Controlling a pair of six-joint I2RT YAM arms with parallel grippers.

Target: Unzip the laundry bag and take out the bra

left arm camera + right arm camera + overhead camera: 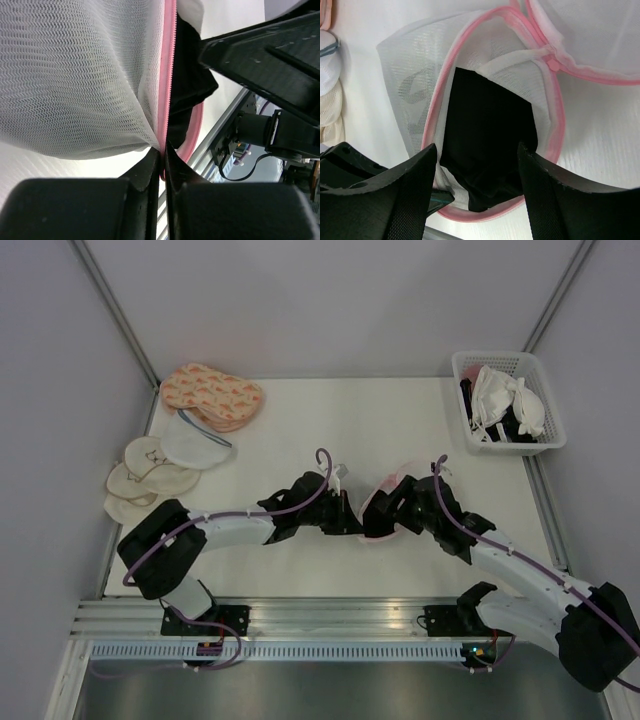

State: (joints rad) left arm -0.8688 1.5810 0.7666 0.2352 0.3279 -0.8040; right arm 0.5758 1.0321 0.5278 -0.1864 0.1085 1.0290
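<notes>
At the middle of the table [300, 420], the left gripper [162, 155] pinches shut on the laundry bag [415, 90] at its pink rim, apparently keeping its mouth agape so the right gripper [476, 150], spread wide and empty, can reach the black bra [490, 130] inside.

- Table [330, 420]: white matte top, rectangular, bare part shows faint scuffs.
- Back wall [330, 300]: plain pale grey panel, unmarked.
- Left wall [50, 390], right wall [610, 370]: same pale grey, meeting table edges.
- Frame posts [115, 310]: slim grey metal, one at each far corner, between panels.
- Rail [330, 615]: ribbed aluminium extrusion along near table edge.
- Slotted strip [330, 650]: white, just below rail.
- Dark grey surface [330, 690]: below strip; floor or shelf, cannot tell.
- Light: even, diffuse; shadows soft.
</notes>
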